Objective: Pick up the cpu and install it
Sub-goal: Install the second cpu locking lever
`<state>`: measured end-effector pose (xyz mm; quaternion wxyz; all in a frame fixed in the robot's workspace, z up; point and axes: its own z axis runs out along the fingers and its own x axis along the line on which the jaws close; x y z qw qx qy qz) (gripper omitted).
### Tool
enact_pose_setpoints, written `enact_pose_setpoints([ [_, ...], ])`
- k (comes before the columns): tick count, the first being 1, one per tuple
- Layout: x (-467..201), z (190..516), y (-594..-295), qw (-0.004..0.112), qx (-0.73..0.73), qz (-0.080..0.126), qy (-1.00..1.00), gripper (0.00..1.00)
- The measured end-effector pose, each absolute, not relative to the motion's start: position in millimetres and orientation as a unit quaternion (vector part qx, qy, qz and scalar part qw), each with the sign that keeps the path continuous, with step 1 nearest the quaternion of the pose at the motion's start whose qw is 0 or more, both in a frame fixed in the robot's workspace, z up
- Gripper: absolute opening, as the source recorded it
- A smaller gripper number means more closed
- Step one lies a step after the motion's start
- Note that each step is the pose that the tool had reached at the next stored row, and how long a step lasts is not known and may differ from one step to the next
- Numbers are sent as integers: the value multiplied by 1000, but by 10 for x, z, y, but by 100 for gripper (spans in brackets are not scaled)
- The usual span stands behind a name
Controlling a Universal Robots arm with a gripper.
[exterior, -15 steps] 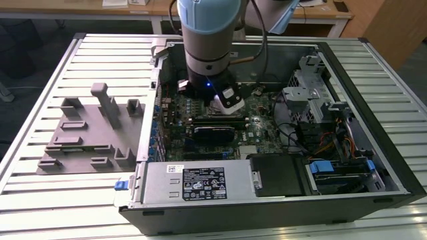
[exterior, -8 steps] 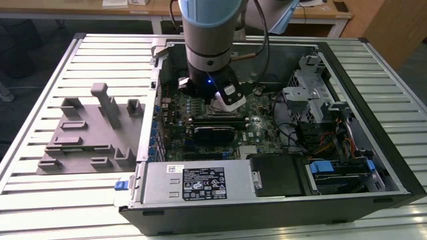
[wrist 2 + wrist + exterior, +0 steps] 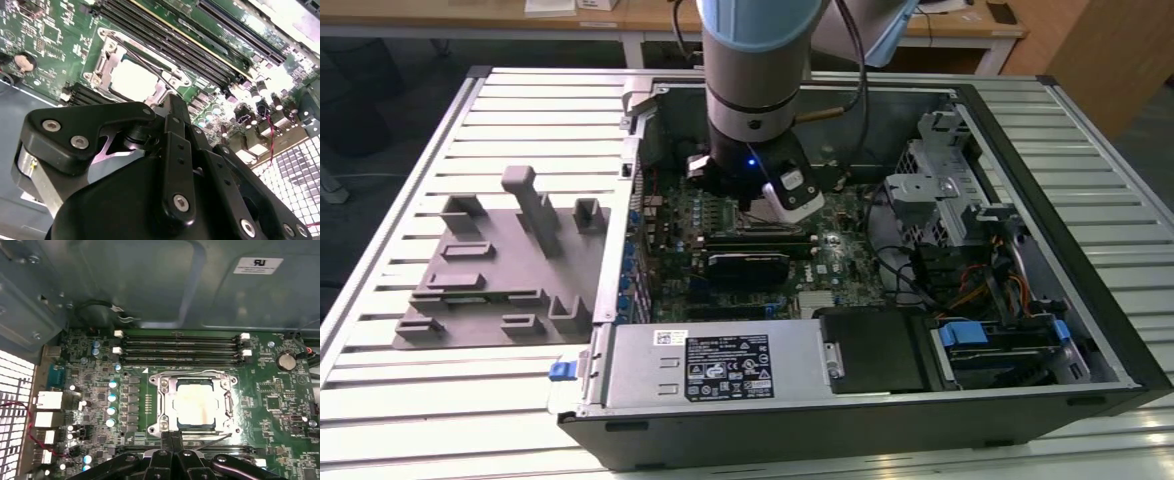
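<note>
The cpu point(image 3: 196, 403) lies flat in its socket on the green motherboard point(image 3: 95, 405), its silver top facing up, framed by the metal socket bracket point(image 3: 165, 407) with a thin wire lever. In the second wrist view the cpu point(image 3: 134, 80) shows just beyond the black gripper linkage. My gripper point(image 3: 172, 439) hovers a little above the socket's near edge, fingertips pressed together with nothing between them. Seen from behind, the gripper point(image 3: 170, 104) points toward the socket. In the exterior view the arm's wrist point(image 3: 754, 170) reaches down into the open computer case point(image 3: 987, 100).
A grey plastic fixture block point(image 3: 494, 270) lies on the slatted table at the exterior view's left. Inside the case are the power supply point(image 3: 714, 365), drive cage point(image 3: 941, 190) and loose cables point(image 3: 961, 280). Memory slots point(image 3: 180, 347) run beside the socket. Case walls enclose the board.
</note>
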<state>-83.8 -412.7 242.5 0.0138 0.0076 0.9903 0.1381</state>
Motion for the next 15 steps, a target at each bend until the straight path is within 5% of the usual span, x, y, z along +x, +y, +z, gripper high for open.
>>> enact_pose_setpoints([
  [15,-690,2394,-4127,8,24,108,994,11],
])
